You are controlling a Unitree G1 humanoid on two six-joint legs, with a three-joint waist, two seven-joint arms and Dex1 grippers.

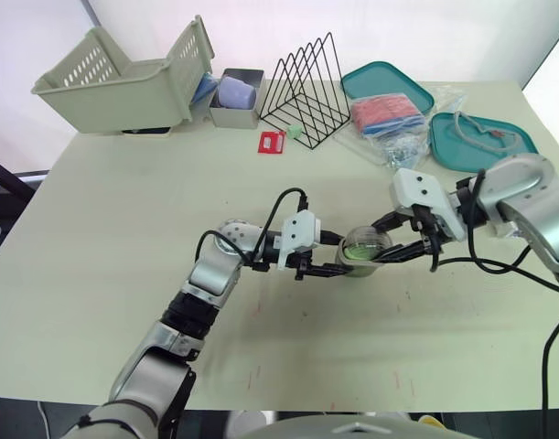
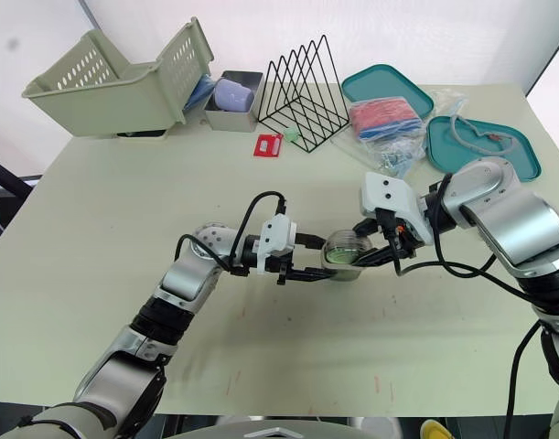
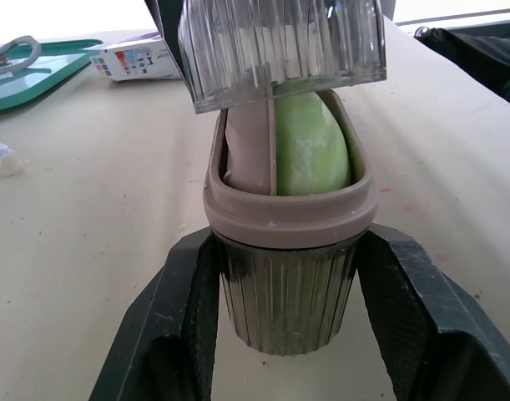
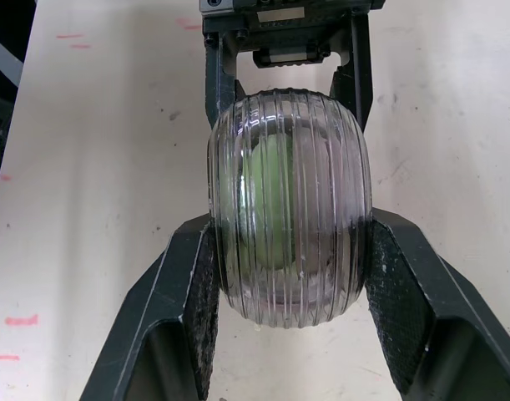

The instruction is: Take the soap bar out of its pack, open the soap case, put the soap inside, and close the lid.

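The soap case is held above the table's middle. Its ribbed grey base (image 3: 284, 292) sits between the fingers of my left gripper (image 1: 346, 259), which is shut on it. A green soap bar (image 3: 310, 144) stands inside the base, beside a pale insert. The clear ribbed lid (image 4: 288, 209) is over the base, tilted, with its near edge raised off the rim. My right gripper (image 1: 381, 241) is shut on the lid from the opposite side, and the soap shows green through the lid.
A green basket (image 1: 123, 82), a grey tin (image 1: 235, 99) and a black wire rack (image 1: 306, 87) line the far edge. Two teal trays (image 1: 389, 87) (image 1: 480, 142) and plastic bags (image 1: 389, 114) lie far right. A small printed box (image 3: 133, 60) lies beyond the case.
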